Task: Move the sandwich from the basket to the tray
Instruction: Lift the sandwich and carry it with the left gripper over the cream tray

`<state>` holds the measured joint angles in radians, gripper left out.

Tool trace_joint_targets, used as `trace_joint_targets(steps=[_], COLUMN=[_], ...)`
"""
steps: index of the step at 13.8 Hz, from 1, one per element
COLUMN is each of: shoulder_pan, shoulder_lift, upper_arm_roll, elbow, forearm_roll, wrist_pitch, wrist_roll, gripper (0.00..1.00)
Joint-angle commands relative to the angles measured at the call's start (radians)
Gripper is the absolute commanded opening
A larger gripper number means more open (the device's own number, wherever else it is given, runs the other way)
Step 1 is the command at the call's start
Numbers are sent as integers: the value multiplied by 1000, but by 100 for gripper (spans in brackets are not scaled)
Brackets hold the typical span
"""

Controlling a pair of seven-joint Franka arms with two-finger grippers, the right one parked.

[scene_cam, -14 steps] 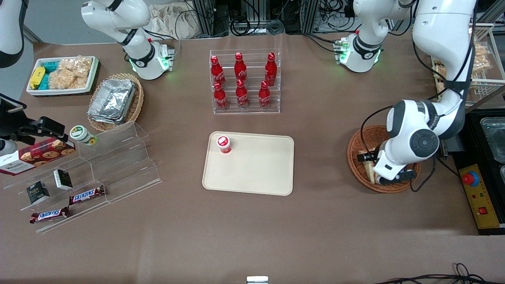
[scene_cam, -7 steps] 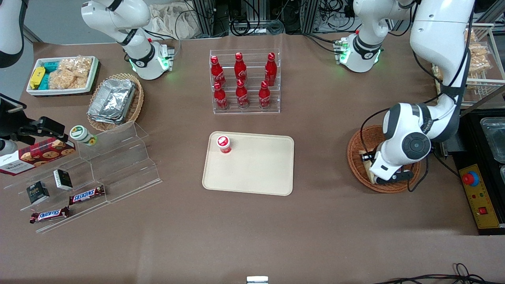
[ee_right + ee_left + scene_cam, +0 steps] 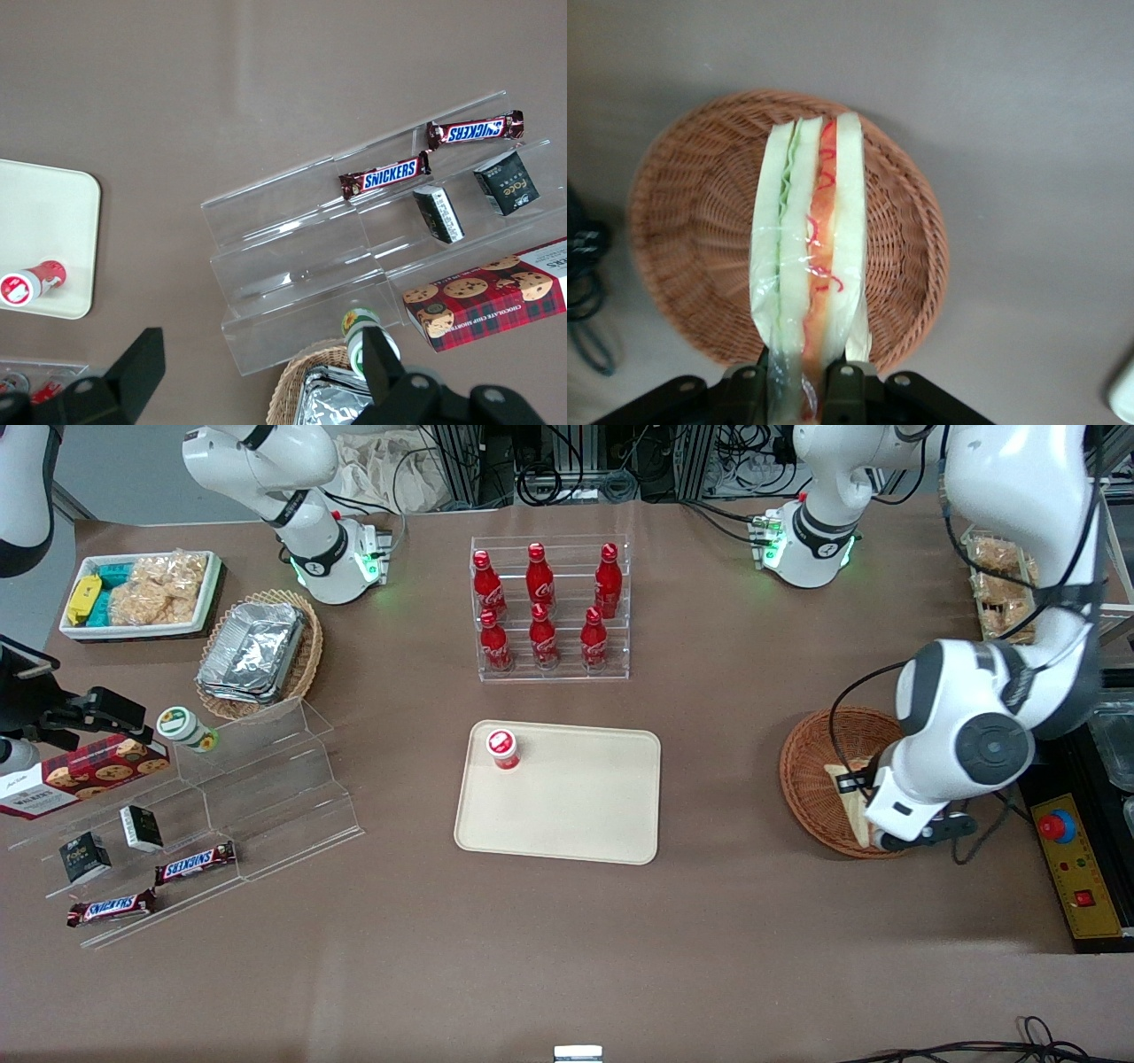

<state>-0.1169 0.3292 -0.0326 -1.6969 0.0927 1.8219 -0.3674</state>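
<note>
- Since the earlier pictures, the left arm has swung a little toward its own end of the counter and has come up higher, and more of the sandwich (image 3: 852, 808) is showing now.
- The jaws (image 3: 804, 379) are closed on the sandwich, pinching it at one end.
- The two fingers (image 3: 847, 382) are pressing on the bread from both sides.
- The sandwich is standing on its edge in the jaws, up above the basket (image 3: 811, 781) and not lying flat in it.
- In the wrist view the sandwich (image 3: 808, 266) is showing white bread, a green layer and a pink-red layer, with clear wrap around it.
- The basket (image 3: 691, 230) is round, brown and woven, and it is sitting on the counter (image 3: 726, 921) near the working arm's end.
- No other food is showing inside the basket in the wrist view.
- The tray (image 3: 576, 815) is lying flat in the middle of the counter, well apart from the basket.
- A small red-capped bottle (image 3: 502, 747) is standing on the tray, near the tray corner that is farther from the front camera and closer to the parked arm's end.
- The rest of the tray is bare.
- A clear rack of red bottles (image 3: 549, 607) is standing farther from the front camera than the tray.
- A clear step shelf (image 3: 266, 797) with chocolate bars (image 3: 195, 862) is sitting toward the parked arm's end of the counter.
</note>
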Motion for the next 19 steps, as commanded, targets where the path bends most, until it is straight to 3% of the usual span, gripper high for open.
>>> trace_joint_targets(steps=[1, 5, 8, 11, 14, 19], shoulder_pan=[-7, -7, -7, -20, -98, -127], shoulder_lift=[4, -61, -93, -44, 42, 253], upper_arm_roll=[-47, -156, -313, -478, -487, -484], elbow=[199, 319, 321, 322, 315, 315], forearm_roll=[12, 3, 2, 15, 18, 50], wrist_pitch=[-224, -407, -412, -383, -259, -40], wrist_roll=[2, -66, -304, -574, -700, -791], gripper=[0, 0, 0, 0, 0, 0])
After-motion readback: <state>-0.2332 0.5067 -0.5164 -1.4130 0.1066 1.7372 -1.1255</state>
